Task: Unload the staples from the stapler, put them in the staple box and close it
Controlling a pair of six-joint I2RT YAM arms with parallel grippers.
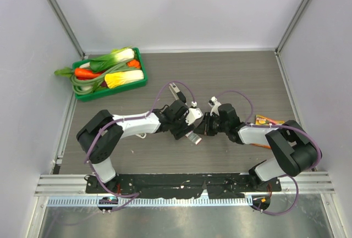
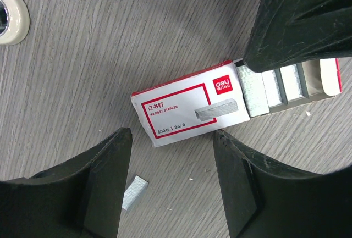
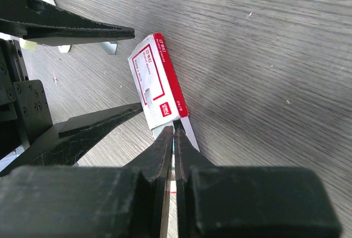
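**Top view:** the left claw (image 1: 190,130) and right claw (image 1: 202,129) meet tip to tip at mid-desk (image 1: 236,78). The stapler (image 1: 175,90), as far as it can be made out, lies apart behind them. Its long axis runs far-left to near-right; which end is black cannot be told.

**Left wrist view:** the left claw is spread and empty, straddling a red-and-white staple box (image 2: 187,109), apparently to steady it. The staples (image 2: 135,192), a short strip, lie on the desk just beside one finger, outside the stapler, slanting toward the box.

**Right wrist view:** the right claw is pressed together on the box's inner tray (image 3: 188,133), judged to be drawing it out.
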